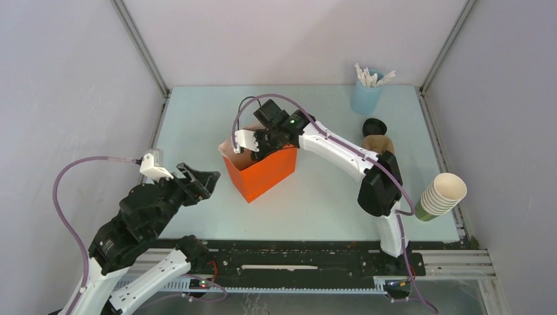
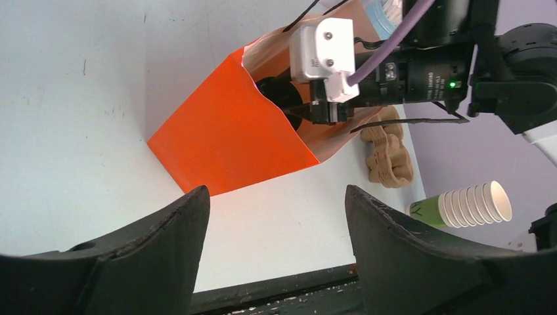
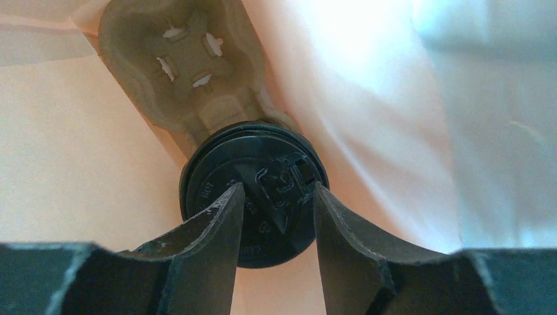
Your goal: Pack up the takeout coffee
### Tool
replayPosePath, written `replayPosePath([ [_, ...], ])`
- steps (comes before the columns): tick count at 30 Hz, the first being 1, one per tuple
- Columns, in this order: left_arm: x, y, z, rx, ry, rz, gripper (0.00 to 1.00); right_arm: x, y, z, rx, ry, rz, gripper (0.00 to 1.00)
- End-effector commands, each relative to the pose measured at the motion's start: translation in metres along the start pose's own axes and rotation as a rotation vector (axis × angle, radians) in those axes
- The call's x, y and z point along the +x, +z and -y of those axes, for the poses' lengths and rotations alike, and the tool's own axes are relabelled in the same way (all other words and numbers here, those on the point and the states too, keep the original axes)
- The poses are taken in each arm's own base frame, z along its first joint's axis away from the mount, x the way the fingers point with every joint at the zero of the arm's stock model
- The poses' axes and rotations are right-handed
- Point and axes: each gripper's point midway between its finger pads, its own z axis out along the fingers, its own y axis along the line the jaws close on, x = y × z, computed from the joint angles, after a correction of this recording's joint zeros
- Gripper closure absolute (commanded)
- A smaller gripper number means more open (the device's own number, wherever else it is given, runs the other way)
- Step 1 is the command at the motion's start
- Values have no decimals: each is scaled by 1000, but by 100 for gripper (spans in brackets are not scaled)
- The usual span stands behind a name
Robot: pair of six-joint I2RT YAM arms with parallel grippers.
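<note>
Left of the orange bag (image 1: 263, 174), over the tabletop (image 1: 322, 203): left gripper (image 1: 205, 186), jaws released and spread wide, grasping nothing. Cut off at the bottom edge of the left wrist view, with only two dark fingers (image 2: 151, 249) on show.

Inside the orange bag, at its open mouth: right gripper (image 3: 277, 191), jaws parted, poised directly over the takeout coffee (image 3: 263, 154). Lid wider than the gap between the jaws, so not clenched at its rim. Contact with the lid: cannot tell. Only the round black lid on show, cup body hidden beneath. Seated in a brown pulp carrier (image 3: 177, 59) deep in the bag. Raised lettering on the lid, possibly "HOT", otherwise too blurred to read.

Right of the orange bag: second pulp carrier (image 1: 379, 143) with a black lid (image 1: 374, 125) at its far end, partly hidden behind the right arm; pale blue cup (image 1: 365, 98) of white sticks. Farthest right: stack of green cups (image 1: 441, 195) standing upright, marked with a letter like "Y", remainder of the print hidden.
</note>
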Motion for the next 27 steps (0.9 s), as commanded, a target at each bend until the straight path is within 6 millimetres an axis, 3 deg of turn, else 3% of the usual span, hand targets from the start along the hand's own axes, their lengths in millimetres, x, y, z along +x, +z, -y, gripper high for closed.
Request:
replayPosePath([
  [1, 1, 3, 5, 21, 10, -4, 20, -28, -49, 12, 89, -13, 54, 47],
  [5, 3, 5, 5, 22, 10, -10, 20, -38, -69, 17, 134, -9, 76, 44],
  [13, 6, 6, 7, 33, 13, -21, 20, -70, -134, 38, 316, 26, 177, 30],
  [20, 4, 5, 11, 52, 19, -19, 20, -87, -184, 34, 383, 69, 236, 27],
  [24, -1, 3, 13, 68, 46, -4, 19, -88, -252, 61, 621, 312, 394, 23],
  [27, -7, 2, 17, 82, 105, 8, 17, -53, -304, 92, 920, 565, 472, 18],
])
